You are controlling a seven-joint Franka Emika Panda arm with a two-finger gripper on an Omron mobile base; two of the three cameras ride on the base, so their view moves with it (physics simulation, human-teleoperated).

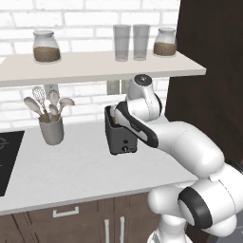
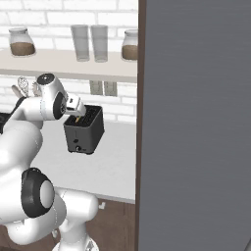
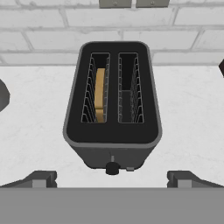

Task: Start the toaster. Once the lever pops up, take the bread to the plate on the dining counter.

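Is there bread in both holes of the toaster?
No, the bread sits in just the left slot of the toaster; the right slot is bare.

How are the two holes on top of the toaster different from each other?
In the hand view, the left slot of the toaster holds the bread, a tan slice standing on edge; the right slot has nothing in it, so you see its dark bottom. Both are long, narrow, side by side, and lined with the same wire racks.

White brick wall point(image 1: 85, 14), wooden shelf point(image 1: 95, 66)
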